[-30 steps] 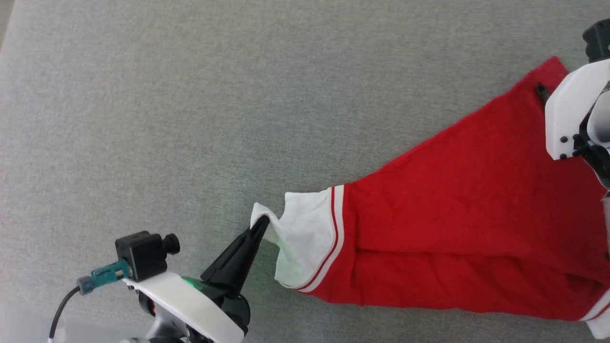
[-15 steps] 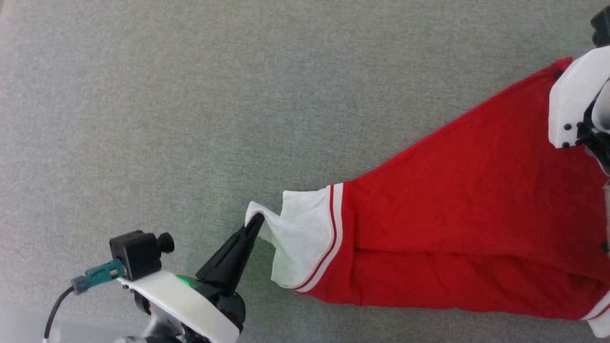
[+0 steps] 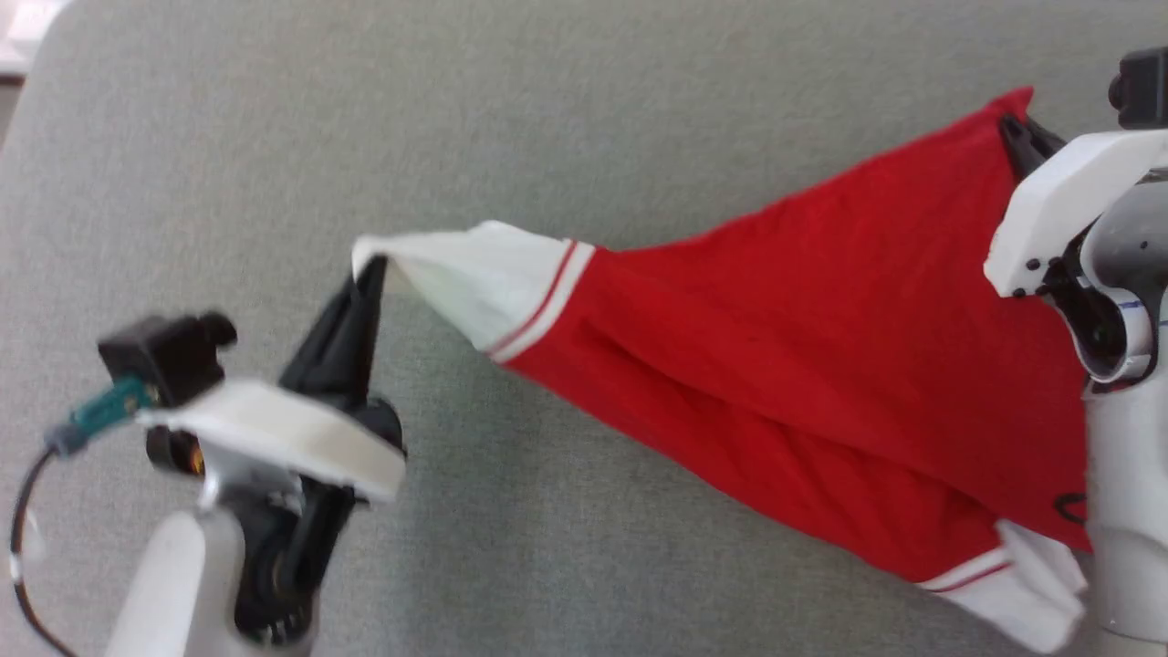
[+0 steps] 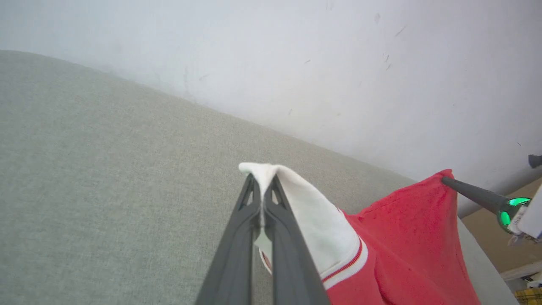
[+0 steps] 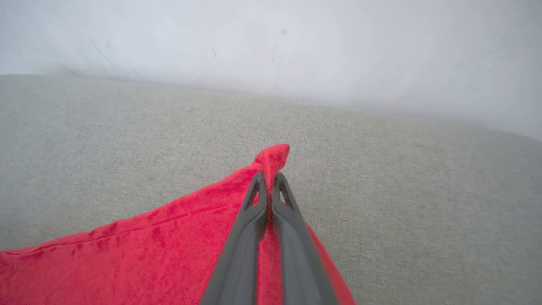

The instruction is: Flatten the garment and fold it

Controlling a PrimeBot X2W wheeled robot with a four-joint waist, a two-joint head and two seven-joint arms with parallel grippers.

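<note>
Compared with a second ago, the sleeve (image 3: pixel 474 274) is seen noticeably higher and further left in the frame, and the left gripper (image 3: pixel 370 266) along with it. Some of that may be down to the head camera, mind, since the whole picture is shifted a bit. Cloth that was lying slack is now pulled into a taut span.

Left gripper: pinched tight on the sleeve's tip, white cloth caught between the fingers. Right gripper (image 3: pixel 1007 126): clamped on a red corner of the shirt (image 3: pixel 821 347) at upper right, fingers pressed together with a nub of cloth poking past the tips.

So the shirt is strung between the two, apparently lifted off the grey surface (image 3: pixel 593 82) along its top edge, with the bulk sagging toward lower right. Its long axis is run from mid-left to upper right. From the left gripper the shirt lies to the right; from the right gripper, left and down. The second sleeve (image 3: pixel 1031 593), loose at lower right, is nearer the right arm.

Counted: one shirt, two sleeves, two grippers, both occupied. Laying it flat is probably decided by how evenly that span is lowered.
</note>
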